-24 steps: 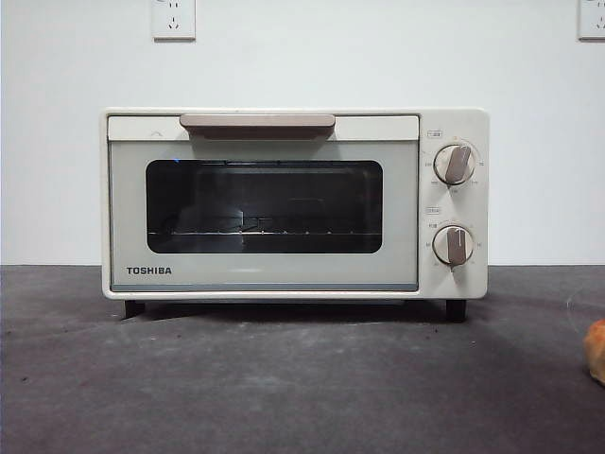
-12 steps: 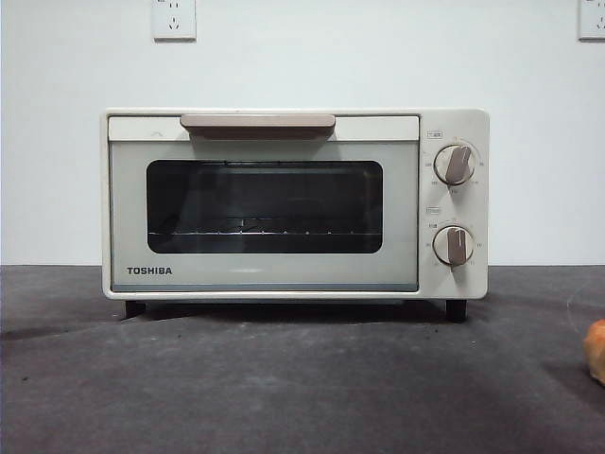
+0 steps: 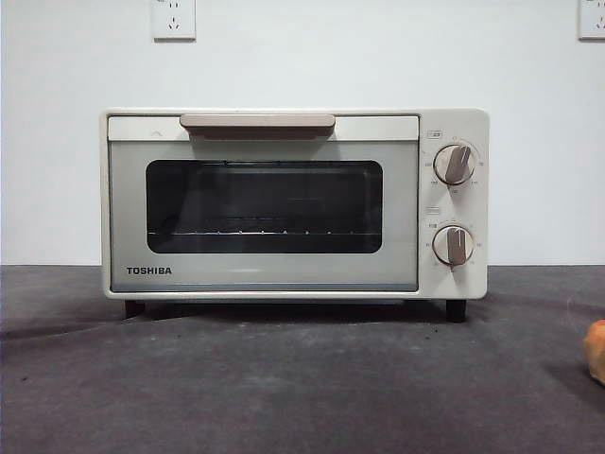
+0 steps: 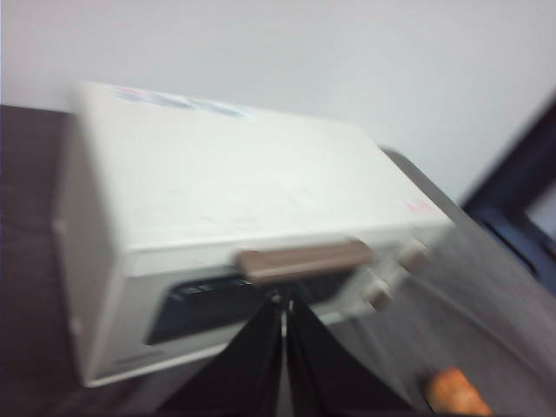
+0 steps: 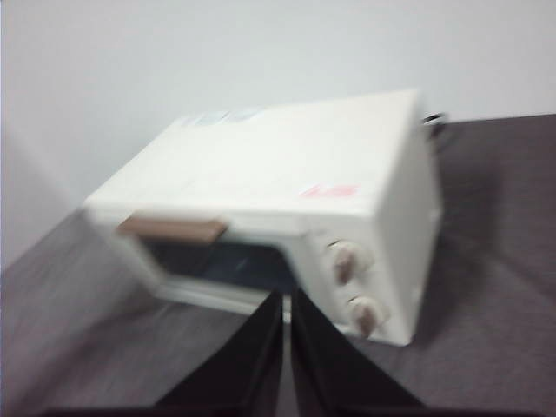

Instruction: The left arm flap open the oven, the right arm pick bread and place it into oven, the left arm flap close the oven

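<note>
My left gripper (image 4: 283,317) and right gripper (image 5: 285,304) hang clenched, holding nothing; oven (image 3: 293,203) sits centre frame, door closed, bread (image 3: 596,350) at right edge

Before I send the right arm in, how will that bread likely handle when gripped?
The bread looks small and rounded with a lumpy crust, so probably light and soft; squeeze gently. Rounded as it is, a nudge may roll it. Only its edge shows in the front view.

dark table, white wall
two wall sockets (image 3: 173,19) high on the wall (image 3: 378,57); grey table (image 3: 284,378) below.
</note>
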